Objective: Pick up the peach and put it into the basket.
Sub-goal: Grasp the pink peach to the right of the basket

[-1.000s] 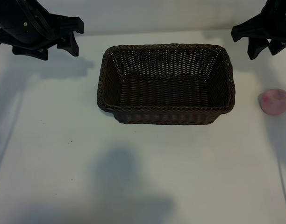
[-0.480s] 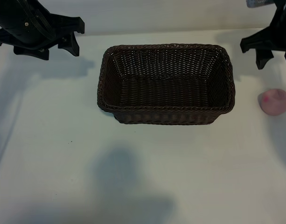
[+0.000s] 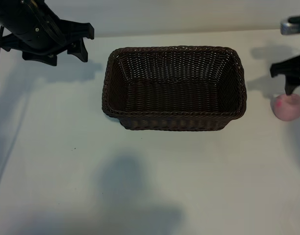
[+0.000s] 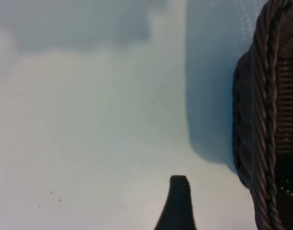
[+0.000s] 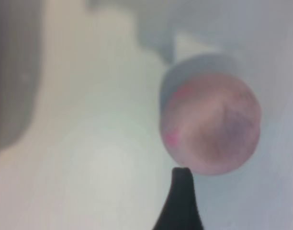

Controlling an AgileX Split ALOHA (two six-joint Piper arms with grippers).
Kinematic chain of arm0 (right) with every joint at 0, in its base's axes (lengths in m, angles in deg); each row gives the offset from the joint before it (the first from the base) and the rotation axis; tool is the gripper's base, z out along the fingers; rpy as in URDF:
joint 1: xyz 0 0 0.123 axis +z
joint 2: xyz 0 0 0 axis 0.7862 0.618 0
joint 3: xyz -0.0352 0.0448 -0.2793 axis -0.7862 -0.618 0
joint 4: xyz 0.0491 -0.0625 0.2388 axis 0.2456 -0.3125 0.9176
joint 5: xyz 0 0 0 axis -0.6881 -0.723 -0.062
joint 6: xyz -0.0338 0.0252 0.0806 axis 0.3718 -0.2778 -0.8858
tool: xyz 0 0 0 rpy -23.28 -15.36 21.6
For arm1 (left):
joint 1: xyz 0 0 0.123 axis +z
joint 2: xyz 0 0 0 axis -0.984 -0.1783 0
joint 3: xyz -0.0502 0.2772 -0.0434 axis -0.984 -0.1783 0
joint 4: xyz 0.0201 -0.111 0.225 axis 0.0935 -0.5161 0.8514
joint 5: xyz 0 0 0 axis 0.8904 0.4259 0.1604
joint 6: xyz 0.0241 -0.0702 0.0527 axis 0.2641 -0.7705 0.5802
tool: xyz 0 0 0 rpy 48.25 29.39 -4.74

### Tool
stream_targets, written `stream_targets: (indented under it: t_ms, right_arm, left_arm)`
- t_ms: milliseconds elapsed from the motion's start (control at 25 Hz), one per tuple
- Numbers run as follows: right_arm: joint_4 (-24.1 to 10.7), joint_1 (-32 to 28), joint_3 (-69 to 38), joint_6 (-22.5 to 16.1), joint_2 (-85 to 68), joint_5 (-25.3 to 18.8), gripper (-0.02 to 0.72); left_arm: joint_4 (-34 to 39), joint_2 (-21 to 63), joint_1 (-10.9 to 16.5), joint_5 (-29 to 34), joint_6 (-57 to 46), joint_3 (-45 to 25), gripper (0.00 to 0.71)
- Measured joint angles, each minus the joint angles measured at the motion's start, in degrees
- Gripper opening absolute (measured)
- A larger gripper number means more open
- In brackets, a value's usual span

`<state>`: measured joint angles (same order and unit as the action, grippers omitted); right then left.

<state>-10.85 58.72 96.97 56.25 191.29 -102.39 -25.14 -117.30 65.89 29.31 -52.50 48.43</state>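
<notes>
The peach, small, pale pink with a darker blotch, lies on the white table near the right edge, to the right of the basket. The basket is dark brown wicker with nothing inside. My right gripper hangs just above and behind the peach, open, one fingertip close over the fruit's back edge; the other finger is cut off by the frame. In the right wrist view the peach lies just beyond one fingertip. My left gripper hovers open at the back left, beside the basket.
The white table spreads wide in front of the basket. A broad shadow falls on its front middle. The peach sits close to the table's right side.
My right gripper has come forward and down from the back right corner to just over the peach. The left arm has shifted slightly to the right.
</notes>
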Motion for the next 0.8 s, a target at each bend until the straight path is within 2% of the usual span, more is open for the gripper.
stream_targets:
  t_ms: [280,600,640,720,800]
  right_arm:
    - [3.60,-0.79,-4.22,1.79,0.02,8.25,0.574]
    - [3.47,-0.79,-4.98,2.04,5.09,10.17,0.560]
    - [3.47,-0.79,-5.05,2.04,5.67,10.19,0.538]
    - [3.47,-0.79,-5.05,2.04,6.28,10.38,0.447]
    - [3.41,-0.79,-5.05,2.04,6.33,10.49,0.277]
  left_arm:
    - [0.00,0.00,0.00,-0.18,0.00,0.00,0.584]
    - [0.00,0.00,0.00,-0.18,0.00,0.00,0.583]
    - [0.00,0.00,0.00,-0.18,0.00,0.00,0.583]
    - [0.00,0.00,0.00,-0.18,0.00,0.00,0.583]
    - [0.00,0.00,0.00,-0.18,0.00,0.00,0.583]
